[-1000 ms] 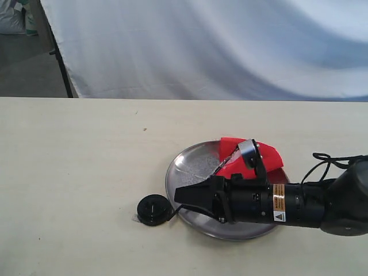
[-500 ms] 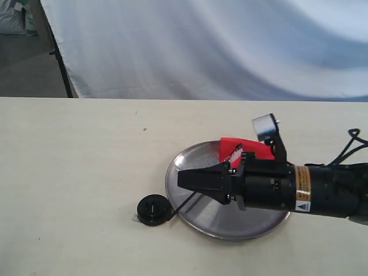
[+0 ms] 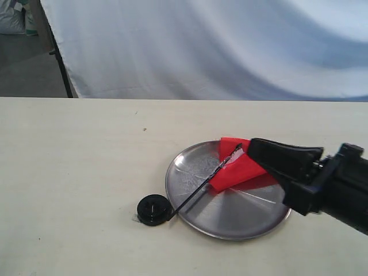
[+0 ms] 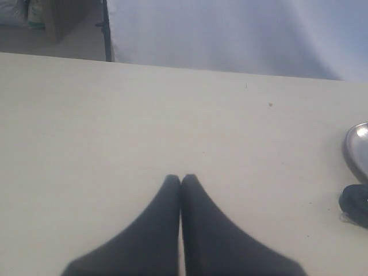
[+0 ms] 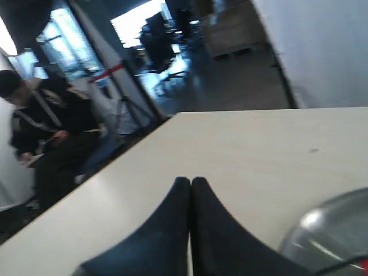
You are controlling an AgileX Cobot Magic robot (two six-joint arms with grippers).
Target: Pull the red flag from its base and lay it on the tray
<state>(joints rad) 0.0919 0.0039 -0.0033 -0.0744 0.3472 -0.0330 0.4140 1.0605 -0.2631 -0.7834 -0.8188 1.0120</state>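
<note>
Both the left hand (image 4: 181, 179) and the right hand (image 3: 253, 147) have fingers pressed together, holding nothing. The red flag (image 3: 238, 171) lies on the tray (image 3: 190, 179). Its cloth is inside the rim, and its black stick crosses the rim toward the base (image 3: 153, 210), just outside the tray. The right hand hangs over the tray's cloth side. The left hand is over bare desk (image 3: 75, 172), well apart from the tray.

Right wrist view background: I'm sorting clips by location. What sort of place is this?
Probably an indoor lab or workshop hall: a pale worktable with a white cloth backdrop, a seated person beside it, and stacked boxes across the open floor.
</note>
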